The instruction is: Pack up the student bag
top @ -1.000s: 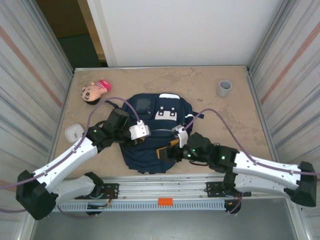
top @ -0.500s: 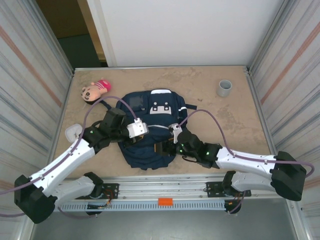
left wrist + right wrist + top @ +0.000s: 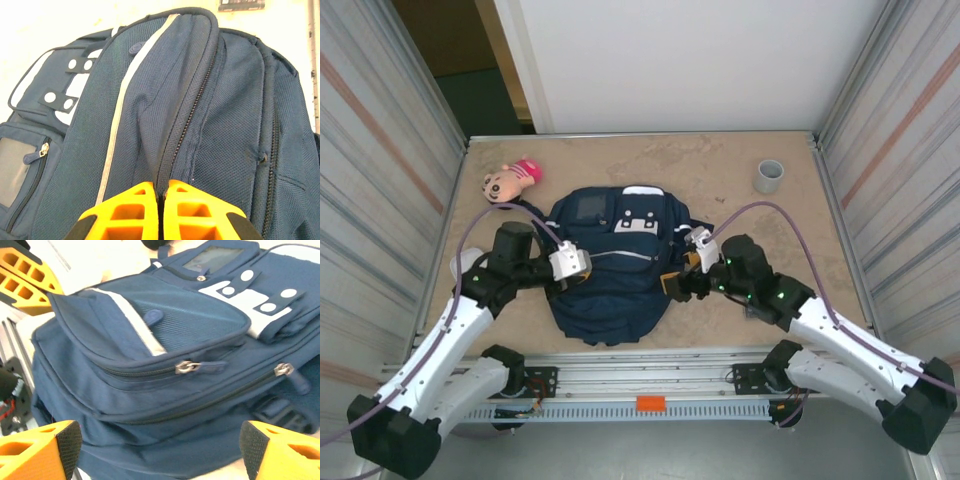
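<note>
I see the large navy blue fabric backpack lying centred on the tan table, my left gripper pinched together on its front fabric, my right gripper spread wide beside it.

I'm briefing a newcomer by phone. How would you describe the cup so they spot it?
On the sandy table, the navy student bag lies mid-table. Look to the far right corner: the cup stands alone, small, grey, cylindrical, unlike the pink-capped doll at far left.

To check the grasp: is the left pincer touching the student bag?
Touching. The left wrist view shows the left pincer shut on a fold of the student bag.
</note>
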